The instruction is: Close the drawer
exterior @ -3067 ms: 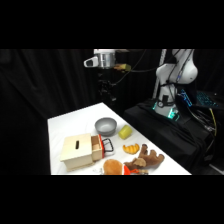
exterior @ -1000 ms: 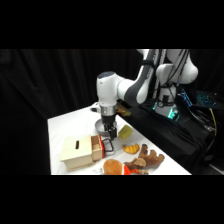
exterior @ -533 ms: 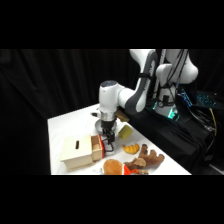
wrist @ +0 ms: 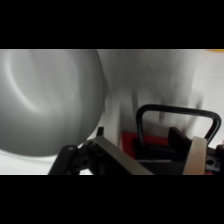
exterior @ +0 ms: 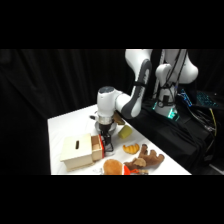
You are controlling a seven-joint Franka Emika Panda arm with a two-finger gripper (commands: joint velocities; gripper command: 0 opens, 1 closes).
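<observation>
Jaws (exterior: 106, 145) are hanging low at the front face of the drawer (exterior: 97, 147), and whether they are wide or narrow I cannot tell: in the side view they are showing only as a dark mass against the red trim, and in the wrist view the black linkage is rising from the bottom edge without a clear gap to read.

Drawer is sitting pulled out a little from the pale wooden box (exterior: 76, 151), which is resting near the front left part of the white table (exterior: 65, 122). Its reddish front is facing toward the arm (exterior: 117, 100). In the wrist view the dark loop handle (wrist: 177, 117) is standing up from the red front (wrist: 150, 142), just beside the linkage; contact between them cannot be confirmed.

Grey bowl (wrist: 45, 100) is filling the left part of the wrist view, close to the handle. In the side view it is mostly hiding behind the arm.

Other items lying on the table to the right of the box: a yellowish object (exterior: 125, 131) just behind the jaws, an orange piece (exterior: 131, 148), a brown plush toy (exterior: 147, 160), and a round orange object (exterior: 113, 166) at the front edge.

Arm is reaching down from the upper right, wrist pointing straight at the table.
</observation>
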